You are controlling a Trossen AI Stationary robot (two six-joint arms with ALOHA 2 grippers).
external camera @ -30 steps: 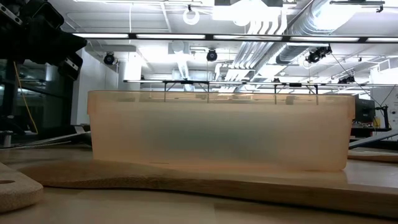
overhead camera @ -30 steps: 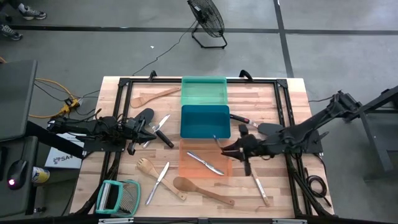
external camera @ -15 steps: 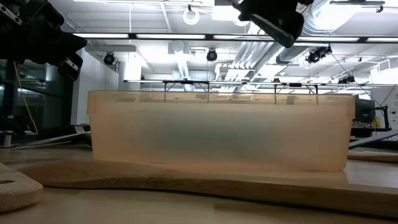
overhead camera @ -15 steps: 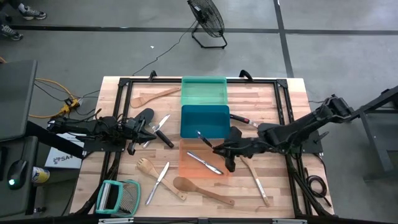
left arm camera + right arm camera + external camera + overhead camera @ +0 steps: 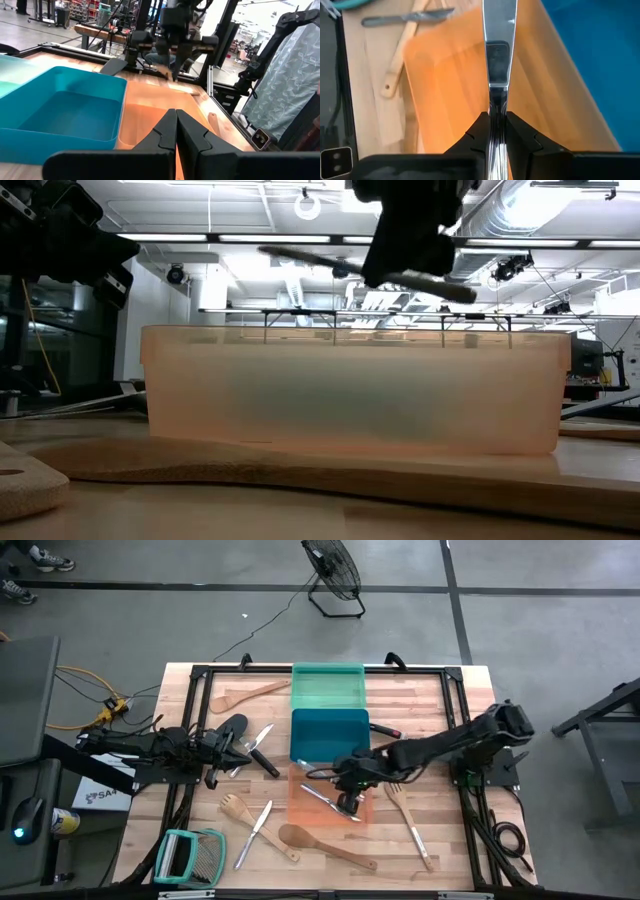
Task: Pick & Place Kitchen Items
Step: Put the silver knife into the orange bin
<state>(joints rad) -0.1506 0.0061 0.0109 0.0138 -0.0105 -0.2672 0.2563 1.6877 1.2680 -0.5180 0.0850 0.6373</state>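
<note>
The right gripper [image 5: 347, 783] pinches a silver knife [image 5: 497, 45] tight, above the orange tray [image 5: 305, 808] near the table's front edge. The knife could slip out and miss the tray

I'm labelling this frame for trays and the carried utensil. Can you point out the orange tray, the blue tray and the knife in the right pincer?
orange tray [image 5: 305, 808]: high view, bare floor near its left wall.
blue tray [image 5: 325, 735]: high view, middle of its floor.
knife [image 5: 498, 30]: right wrist view, flat of the blade.

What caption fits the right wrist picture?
Right end effector holds a silver knife over the orange tray.
</note>
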